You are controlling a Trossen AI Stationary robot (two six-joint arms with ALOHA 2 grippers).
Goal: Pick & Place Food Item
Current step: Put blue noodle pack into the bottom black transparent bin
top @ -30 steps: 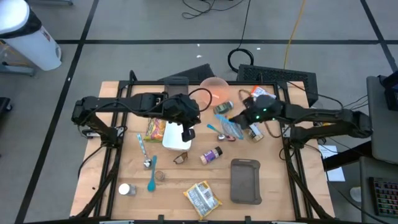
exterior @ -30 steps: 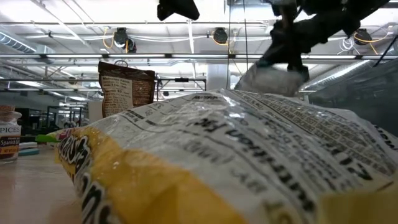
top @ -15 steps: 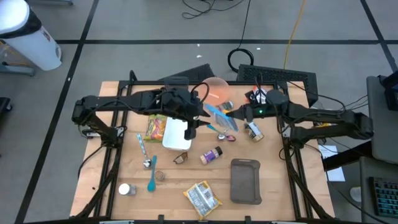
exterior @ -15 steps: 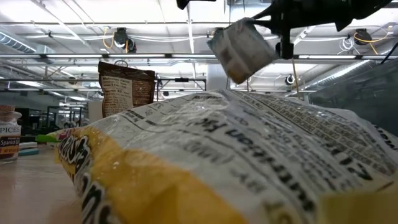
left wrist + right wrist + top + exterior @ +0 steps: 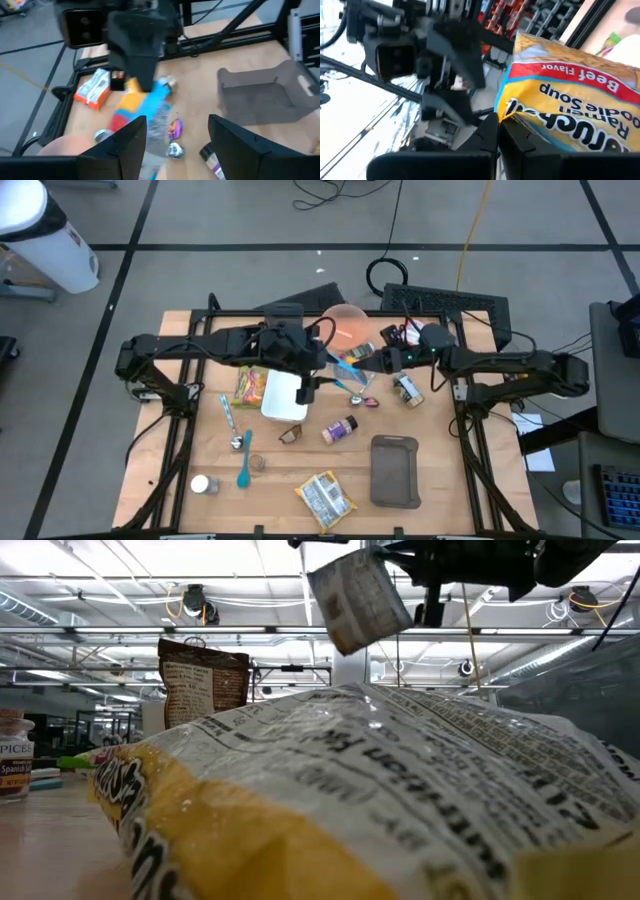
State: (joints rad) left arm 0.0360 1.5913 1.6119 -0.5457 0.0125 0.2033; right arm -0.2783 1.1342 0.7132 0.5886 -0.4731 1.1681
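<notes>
High view: right gripper [image 5: 368,363] pinches ramen packet [image 5: 349,364] aloft over table [image 5: 440,480] centre, beside left gripper [image 5: 308,385], whose fingers [image 5: 125,145] are spread w/ nothing between, above white bowl [image 5: 280,395].

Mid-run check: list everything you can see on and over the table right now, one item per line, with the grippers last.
Ramen packet: one, blue and orange, held above table centre.
White bin: one, left of centre.
Yellow-green snack bag: one, beside the bin.
Grey tray: one, front right.
Spice jar: one, dark lid, centre.
Yellow chip bag: one, front centre.
Turquoise spatula: one, front left.
Pink plate: one, back centre.
Small white-lidded jar: one, front left.
Left gripper: open, over the bin's right edge.
Right gripper: shut on the ramen packet.
</notes>
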